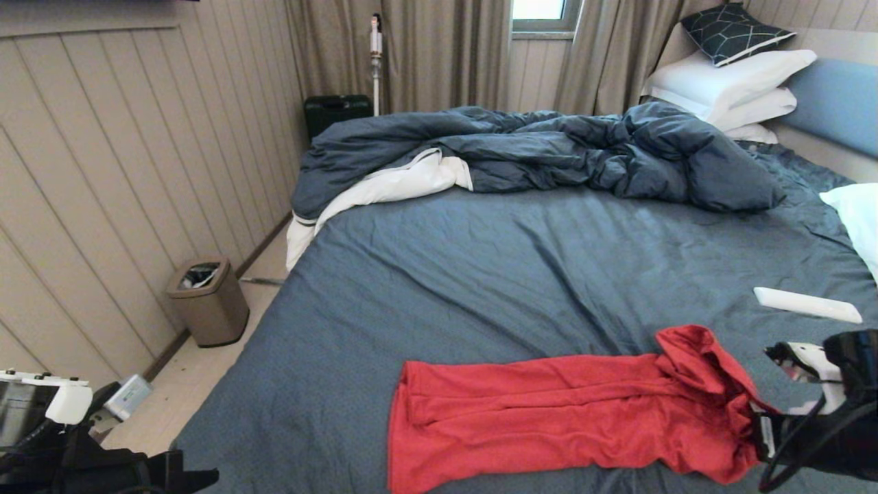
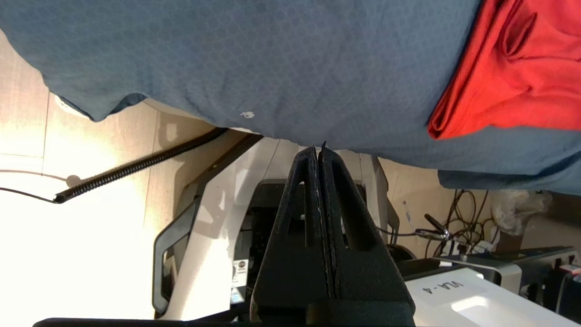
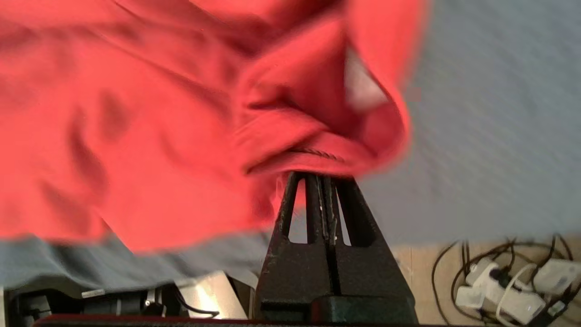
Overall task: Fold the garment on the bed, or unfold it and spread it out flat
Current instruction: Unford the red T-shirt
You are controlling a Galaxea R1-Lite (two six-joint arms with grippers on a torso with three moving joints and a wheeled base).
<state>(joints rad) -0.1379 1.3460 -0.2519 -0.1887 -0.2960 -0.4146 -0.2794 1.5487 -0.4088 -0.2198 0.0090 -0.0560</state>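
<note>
Garment: the red T-shirt (image 1: 569, 412) lies on the near part of the bed (image 1: 521, 261), folded lengthwise into a long narrow strip running left to right. One end is bunched and lifted at the right; the other end lies flat toward the middle of the near edge. No print is visible.
Bed: slate-blue sheet, mostly smooth, with the garment close to the near edge.
Right gripper: right gripper (image 3: 324, 179) is at the near right corner of the bed, at the bunched end of the garment. In the right wrist view the fingers (image 3: 313, 200) are pressed together with their tips tucked under a fold of red cloth; the cloth hem lies across the tips. The fabric is pinched between them.
Left gripper: left gripper (image 2: 319, 152) is parked low off the near left of the bed, beside the robot's base. Its fingers (image 2: 299, 200) are closed on nothing, with the tips just below the hanging edge of the sheet and well apart from the garment.
Duvet: rumpled dark blue duvet (image 1: 549, 151) with white lining is heaped along the far side of the bed.
Pillows: white pillows (image 1: 734, 86) are stacked at the far right against the headboard (image 1: 837, 99).
White flat object: a white flat object (image 1: 807, 304) lies on the sheet at the right, beyond the garment.
Bin: a brown bin (image 1: 208, 300) stands on the floor by the wall, left of the bed.
</note>
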